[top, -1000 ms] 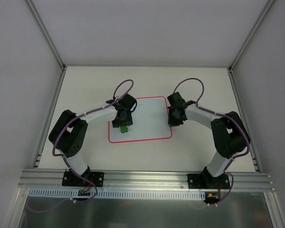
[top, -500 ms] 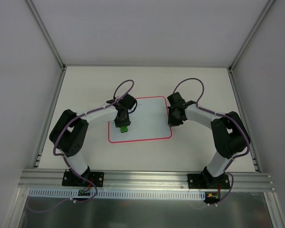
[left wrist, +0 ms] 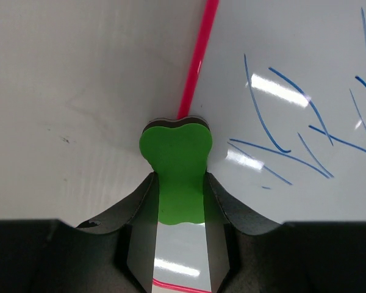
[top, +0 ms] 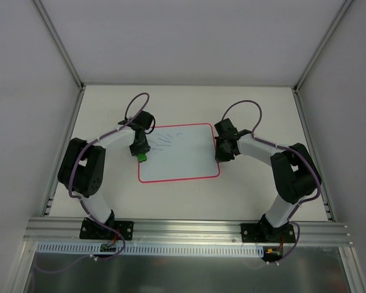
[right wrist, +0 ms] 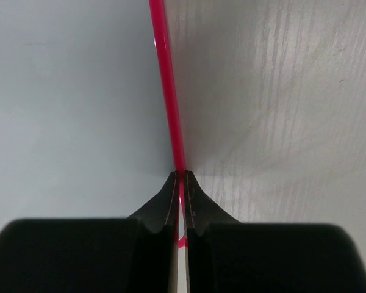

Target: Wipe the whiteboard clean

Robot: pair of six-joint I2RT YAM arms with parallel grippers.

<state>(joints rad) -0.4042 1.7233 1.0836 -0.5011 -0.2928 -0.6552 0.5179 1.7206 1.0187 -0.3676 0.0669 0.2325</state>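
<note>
The whiteboard (top: 183,160) lies flat on the table, pale with a red rim. Blue pen scribbles (top: 168,139) mark its far left part and show in the left wrist view (left wrist: 280,122). My left gripper (top: 139,150) is shut on a small green eraser block (top: 142,157), which sits over the board's left rim (left wrist: 198,55). The block (left wrist: 177,155) shows pinched between the fingers of that gripper (left wrist: 179,183). My right gripper (top: 220,152) is shut, and its tips (right wrist: 182,174) rest on the board's right rim (right wrist: 165,79).
The white table (top: 256,110) is walled at the left, right and back. An aluminium rail (top: 189,229) runs along the near edge, where both arm bases stand. Bare tabletop lies beside the board in the right wrist view (right wrist: 280,91).
My left gripper has moved left and towards the back with the green block, from the board's left part to its left rim, uncovering blue scribbles. The right arm has not moved.
</note>
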